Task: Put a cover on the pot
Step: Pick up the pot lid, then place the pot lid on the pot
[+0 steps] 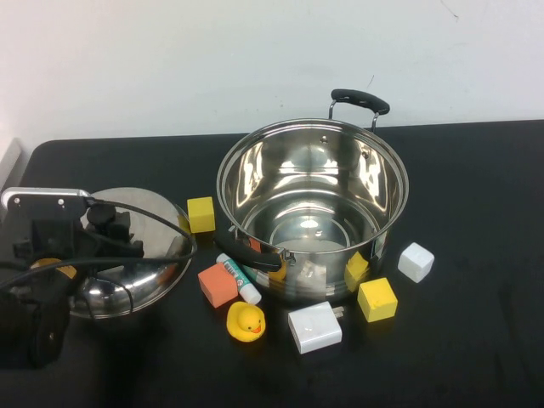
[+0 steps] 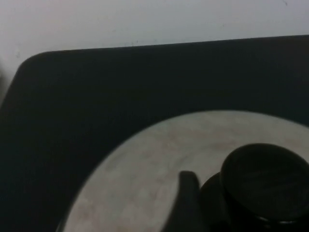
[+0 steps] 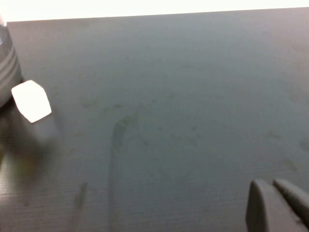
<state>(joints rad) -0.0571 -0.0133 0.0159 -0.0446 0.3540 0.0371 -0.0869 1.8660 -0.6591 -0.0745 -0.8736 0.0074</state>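
Left claw (image 1: 102,223) sits over the lid (image 1: 144,280) at its knob (image 2: 264,186); whether it is clenched I cannot tell. Right claw (image 3: 277,205) looks pinched together over bare bench (image 3: 193,96). I'd grip the knob squarely, lift level, then centre over the pot (image 1: 312,208) mid-bench, beyond the scattered blocks, before a white wall.

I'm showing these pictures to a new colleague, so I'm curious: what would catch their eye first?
First the big shiny pot, open and empty at the table's middle, with toy blocks, a yellow duck and a white charger scattered around it. Next the domed lid on the left, with the left gripper at its black knob. The right gripper hovers over bare table, jaws together.
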